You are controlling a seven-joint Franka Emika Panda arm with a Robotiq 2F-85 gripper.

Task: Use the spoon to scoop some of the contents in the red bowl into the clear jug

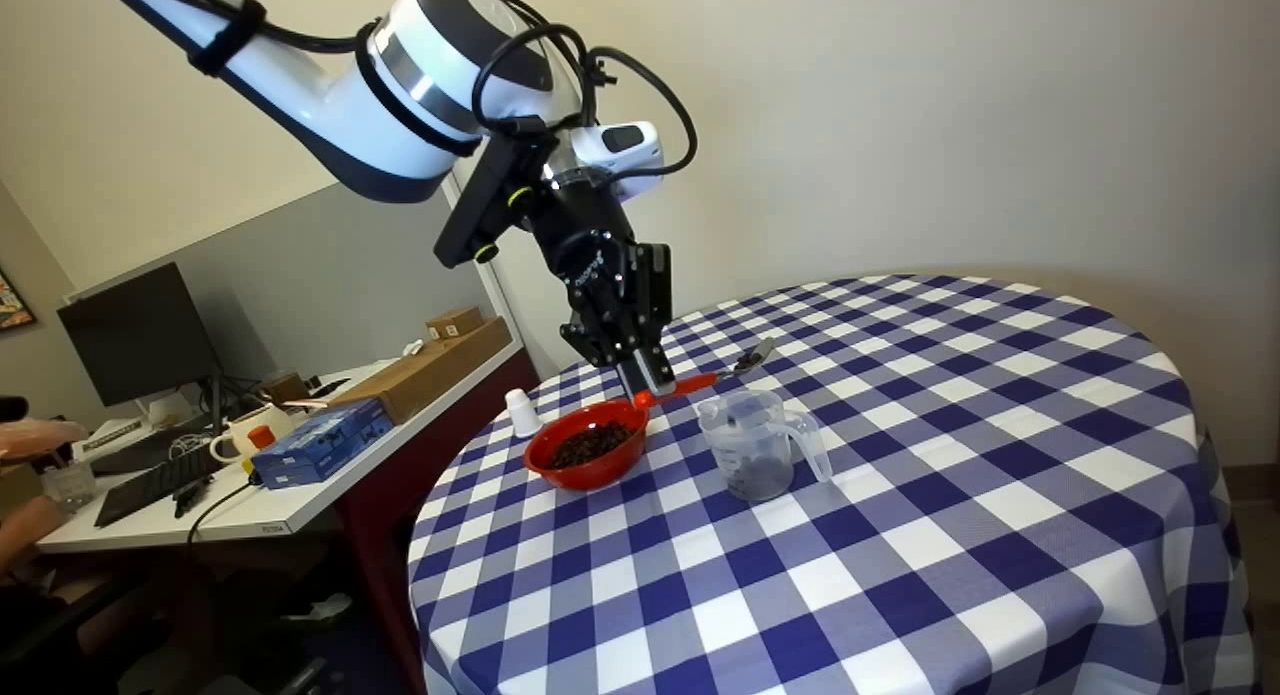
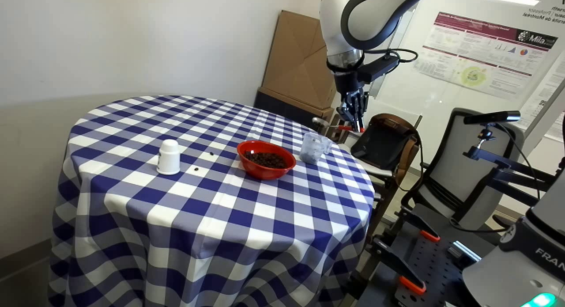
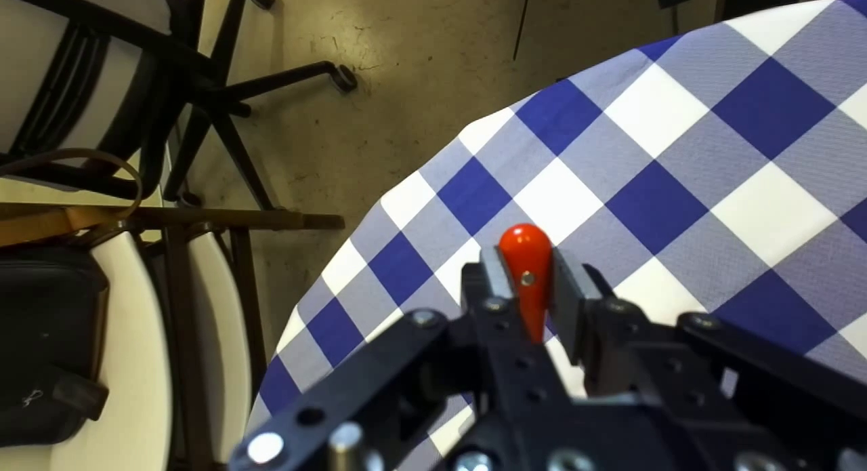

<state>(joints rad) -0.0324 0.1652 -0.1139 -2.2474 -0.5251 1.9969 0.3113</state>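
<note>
My gripper [image 1: 650, 373] is shut on the red handle of the spoon [image 1: 692, 384], seen end-on between the fingertips [image 3: 527, 274] in the wrist view. The spoon is held in the air, its metal head pointing away from the fingers, with some dark stuff on it. The spoon also shows in an exterior view [image 2: 346, 127]. The clear jug [image 1: 750, 440] stands upright on the table below the spoon; dark stuff lies inside it. The red bowl [image 2: 265, 172] holds the dark contents [image 2: 265, 159] and stands beside the jug. The wrist view shows neither bowl nor jug.
A white bottle [image 2: 169, 159] stands on the checkered tablecloth [image 2: 247, 214] beyond the bowl. Two dark bits [image 2: 196, 169] lie near it. The round table's edge shows below the gripper in the wrist view. A chair with a black bag [image 2: 377, 143] stands beyond the edge.
</note>
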